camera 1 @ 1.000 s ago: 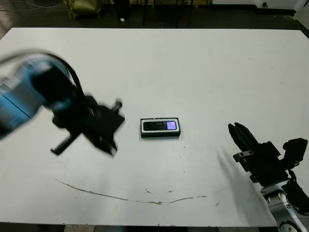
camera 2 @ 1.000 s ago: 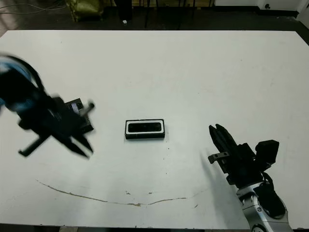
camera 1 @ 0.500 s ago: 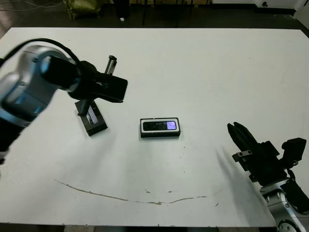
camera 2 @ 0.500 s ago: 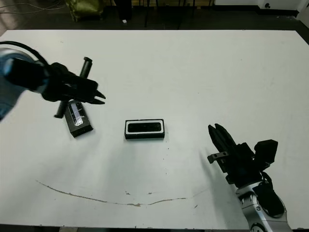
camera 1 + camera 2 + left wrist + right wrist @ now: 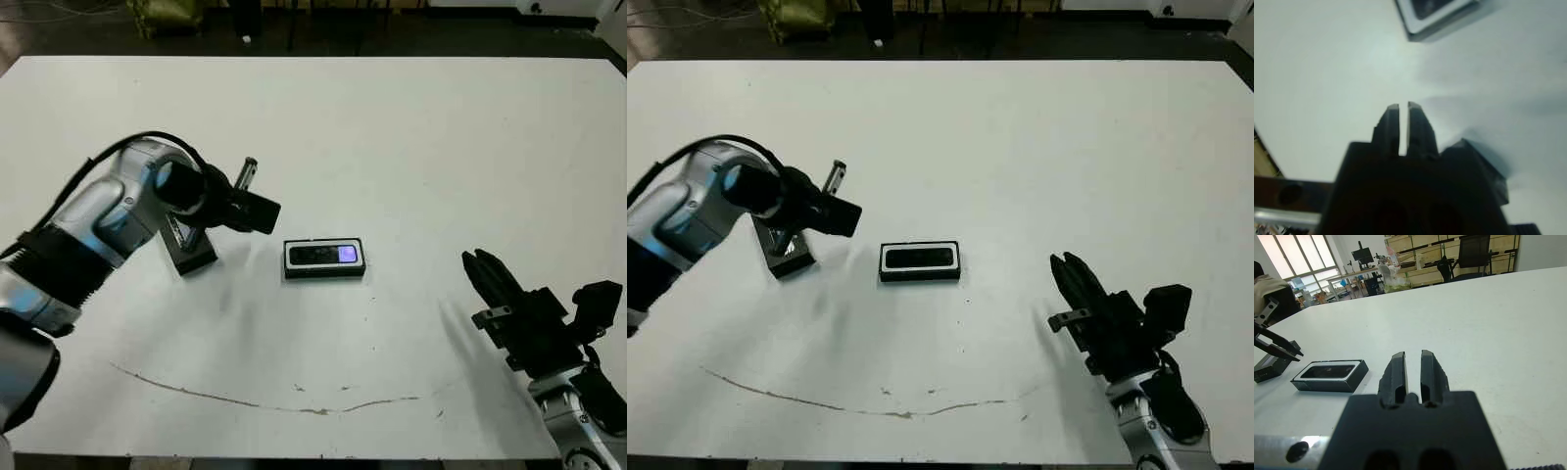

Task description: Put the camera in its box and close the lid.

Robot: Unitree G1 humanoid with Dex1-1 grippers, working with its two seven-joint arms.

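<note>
White table (image 5: pixel 411 147) spans the whole view; a thin wavy crack line (image 5: pixel 265 397) runs along its near part.

My left arm (image 5: pixel 93 230) reaches inward. My left claw (image 5: pixel 1403 110) hovers empty, its 2 fingers nearly together with only a slit between them. My right claw (image 5: pixel 487 271) rests low at my right side, 2 fingers close together, gripping nothing.

The box (image 5: pixel 325 258) lies flat just to the right of my left claw and well to the left of my right claw. The camera (image 5: pixel 325 256) sits inside it, purple patch toward the right end.

The lid (image 5: pixel 189 245) lies off the box, beneath and just behind my left claw, partly hidden by my wrist.
</note>
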